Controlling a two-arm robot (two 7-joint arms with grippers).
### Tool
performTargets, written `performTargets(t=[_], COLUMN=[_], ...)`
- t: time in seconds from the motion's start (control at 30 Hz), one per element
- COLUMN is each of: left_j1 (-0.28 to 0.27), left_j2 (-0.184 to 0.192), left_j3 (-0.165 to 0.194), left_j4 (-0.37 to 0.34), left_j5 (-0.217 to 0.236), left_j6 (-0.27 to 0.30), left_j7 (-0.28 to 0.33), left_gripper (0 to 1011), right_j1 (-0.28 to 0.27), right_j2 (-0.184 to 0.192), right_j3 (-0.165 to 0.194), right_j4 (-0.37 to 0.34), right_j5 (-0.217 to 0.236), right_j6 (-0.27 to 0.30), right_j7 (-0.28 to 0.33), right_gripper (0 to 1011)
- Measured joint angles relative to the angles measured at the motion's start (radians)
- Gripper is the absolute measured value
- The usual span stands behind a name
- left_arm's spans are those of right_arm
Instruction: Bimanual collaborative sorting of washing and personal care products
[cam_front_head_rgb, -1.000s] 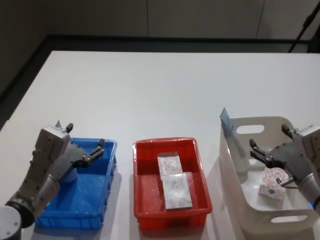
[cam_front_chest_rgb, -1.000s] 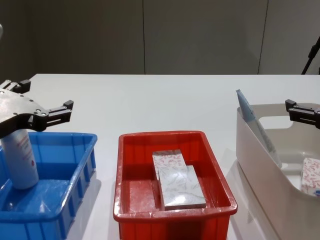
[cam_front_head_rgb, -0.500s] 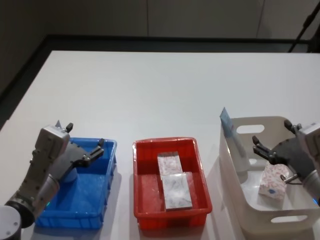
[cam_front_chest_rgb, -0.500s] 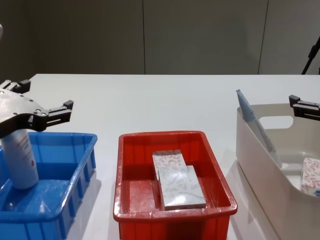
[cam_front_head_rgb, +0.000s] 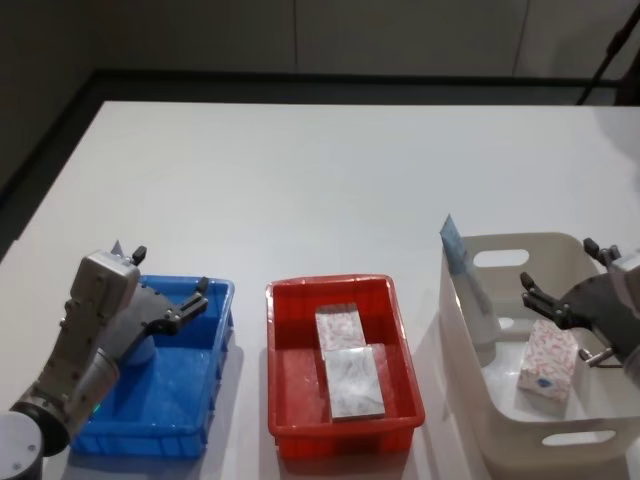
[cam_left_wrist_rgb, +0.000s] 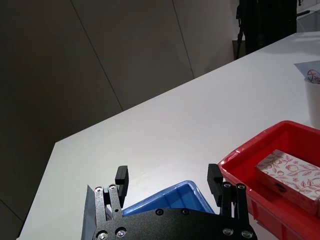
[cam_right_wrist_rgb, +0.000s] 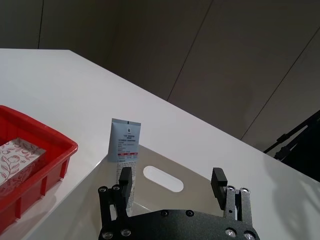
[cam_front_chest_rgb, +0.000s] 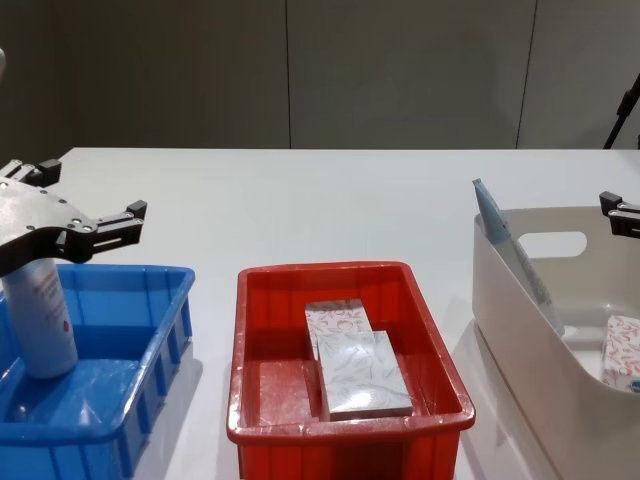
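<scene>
A pale-blue tube (cam_front_chest_rgb: 40, 318) stands upright in the blue bin (cam_front_chest_rgb: 150, 350), under my open left gripper (cam_front_head_rgb: 170, 268), which touches nothing. The left wrist view shows that left gripper (cam_left_wrist_rgb: 168, 175) above the blue bin's far rim. Two flat white boxes with red leaf print (cam_front_head_rgb: 345, 360) lie in the red bin (cam_front_head_rgb: 290, 420). Another tube (cam_front_head_rgb: 465, 275) leans against the white bin's left wall (cam_front_head_rgb: 455, 330), and a patterned box (cam_front_head_rgb: 548, 360) rests inside. My right gripper (cam_front_head_rgb: 558, 265) hangs open and empty over the white bin's right part, with the leaning tube (cam_right_wrist_rgb: 125, 145) ahead of the right gripper (cam_right_wrist_rgb: 171, 176).
The three bins stand in a row along the table's near edge: blue at left, red in the middle, white at right. The white tabletop (cam_front_head_rgb: 330, 190) stretches bare behind them. A dark stand (cam_front_head_rgb: 610, 50) rises past the far right corner.
My right gripper has drifted to the right over the white bin, staying open and empty. The left gripper and all products have not moved.
</scene>
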Motion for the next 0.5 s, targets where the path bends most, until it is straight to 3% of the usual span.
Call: performTargets(t=[0.3, 0.5], left_j1=[0.000, 0.000], left_j2=[0.000, 0.000], left_j3=[0.000, 0.000], left_j4=[0.000, 0.000], left_j5=[0.000, 0.000], left_j6=[0.000, 0.000], left_j7=[0.000, 0.000], left_gripper=[1002, 1001], right_j1=[0.021, 0.023], right_j2=[0.063, 0.069], right_j3=[-0.057, -0.063], right_j4=[0.009, 0.010], right_j5=[0.049, 0.054], right_j6=[-0.017, -0.018], right_j7=[-0.039, -0.043], right_gripper=[1003, 1003])
